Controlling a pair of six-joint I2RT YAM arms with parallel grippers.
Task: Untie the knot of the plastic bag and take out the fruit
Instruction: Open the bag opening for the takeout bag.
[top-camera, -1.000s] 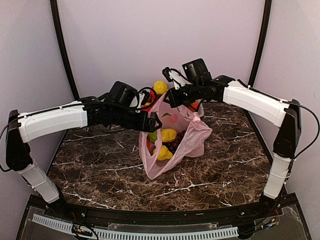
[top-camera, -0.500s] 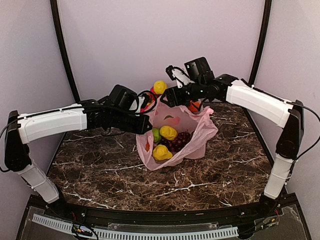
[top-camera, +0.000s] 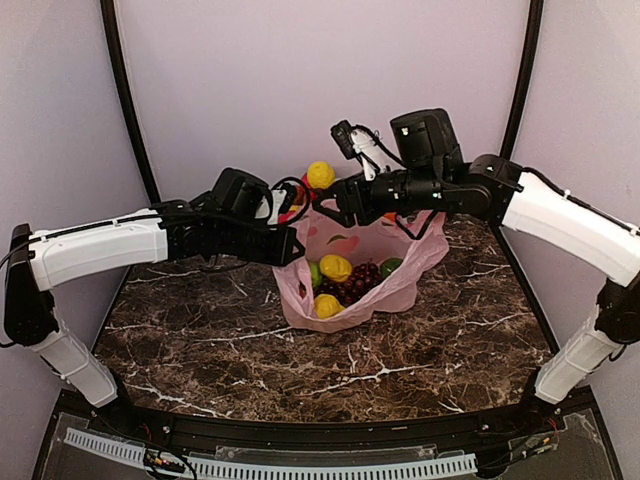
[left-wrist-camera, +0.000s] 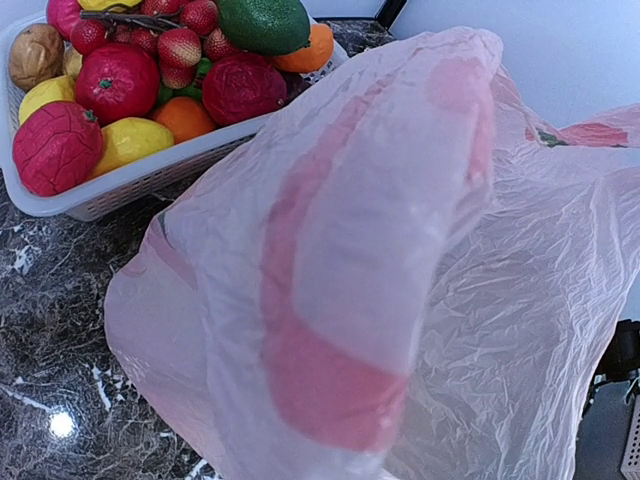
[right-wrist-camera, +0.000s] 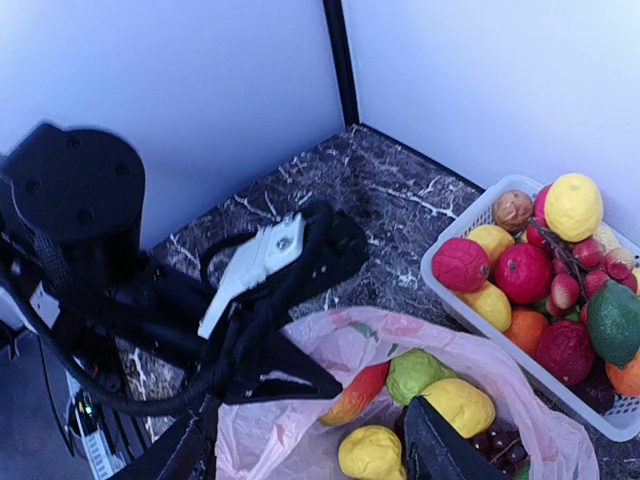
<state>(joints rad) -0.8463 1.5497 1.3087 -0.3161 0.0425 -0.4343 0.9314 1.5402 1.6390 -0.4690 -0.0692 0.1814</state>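
Note:
The pink plastic bag (top-camera: 400, 285) sits mid-table with its mouth gaping; no knot shows. Fruit lies inside: a dark grape bunch (top-camera: 362, 277), a yellow one (top-camera: 336, 267), another yellow one (top-camera: 326, 305), green ones (top-camera: 313, 272) and, in the right wrist view, a red-orange one (right-wrist-camera: 355, 393). My left gripper (top-camera: 292, 246) is shut on the bag's left rim, its black jaws (right-wrist-camera: 300, 375) pinching the film. In the left wrist view the bag's film (left-wrist-camera: 400, 260) hides the fingers. My right gripper (top-camera: 335, 205) hangs open over the bag's back rim, nothing between its fingers (right-wrist-camera: 440, 450).
A white basket (left-wrist-camera: 130, 180) heaped with toy fruit stands on the dark marble table behind the bag, close to the back wall; its rim (right-wrist-camera: 455, 300) lies just beyond the bag. Black posts rise at both back corners.
My left gripper shut on the bag's left rim. My right gripper opened, let the bag's far side go and rose; the bag sagged and its mouth spread wider.

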